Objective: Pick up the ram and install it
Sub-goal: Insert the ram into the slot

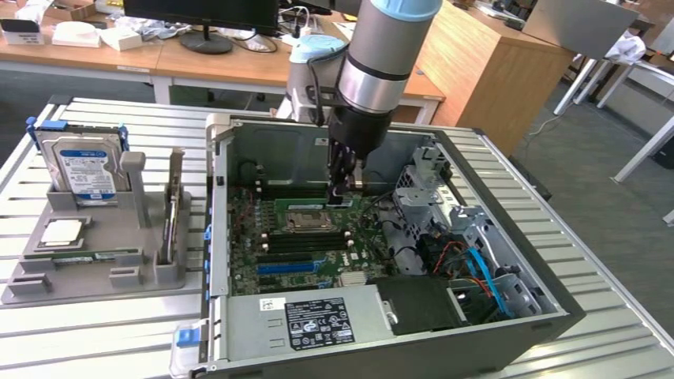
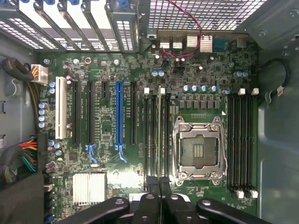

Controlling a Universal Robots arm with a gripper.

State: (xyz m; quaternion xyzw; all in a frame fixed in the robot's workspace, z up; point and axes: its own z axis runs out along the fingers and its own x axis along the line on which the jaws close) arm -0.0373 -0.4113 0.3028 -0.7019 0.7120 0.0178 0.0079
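Note:
My gripper [image 2: 159, 183] is shut, its black fingertips closed on the ram over the green motherboard [image 2: 105, 126] inside the open computer case [image 1: 548, 308]. The ram [image 2: 160, 135] shows edge-on as a thin pale line. It runs along one of the memory slots beside the CPU socket [image 2: 200, 151], and its near end lies between my fingertips. I cannot tell whether it sits fully down in the slot. In the exterior view my gripper [image 1: 339, 201] reaches straight down into the case, next to the CPU socket [image 1: 300, 217].
A grey fixture [image 1: 137, 276] at the exterior view's left holds a blue-labelled hard drive [image 1: 84, 170], a silver processor chip [image 1: 63, 231], a flat green stick [image 1: 90, 257] and an upright card [image 1: 172, 205]. A drive cage [image 1: 432, 185] and cables [image 1: 479, 268] crowd the case.

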